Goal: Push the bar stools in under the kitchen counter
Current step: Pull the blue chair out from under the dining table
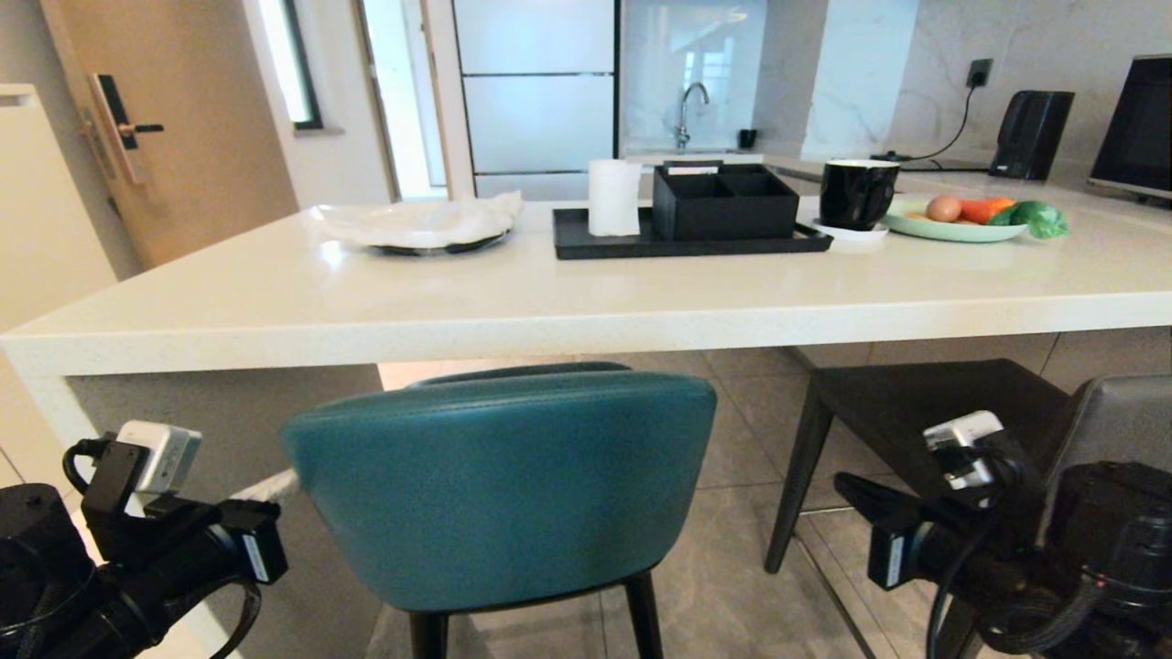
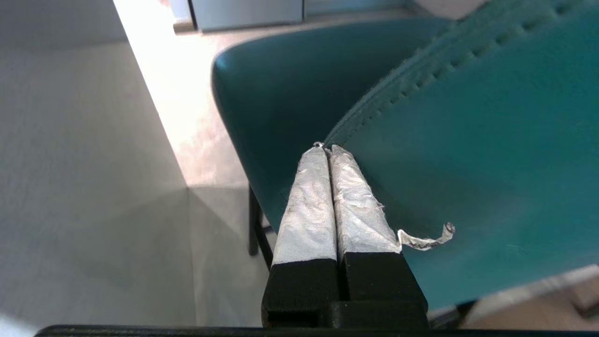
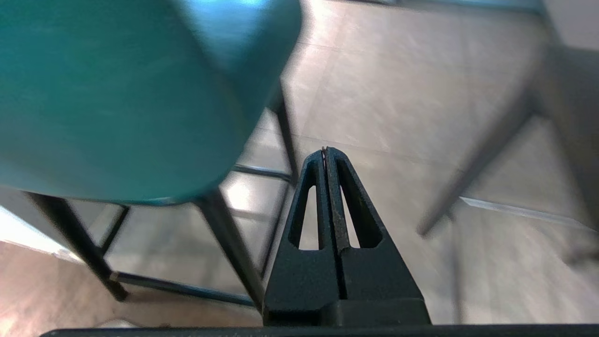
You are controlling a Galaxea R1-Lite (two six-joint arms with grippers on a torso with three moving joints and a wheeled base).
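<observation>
Teal stool, back facing robot

The head camera looked forward and down across the counter. Each wrist camera peered along its own closed fingers, close to the teal stool, which all three views shared.

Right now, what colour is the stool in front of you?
Teal stool, on black legs; head view shows it best.

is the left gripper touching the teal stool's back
Touching: in the left wrist view the left gripper has its shut tips meeting the stitched edge of the teal stool, no gap visible.
</observation>
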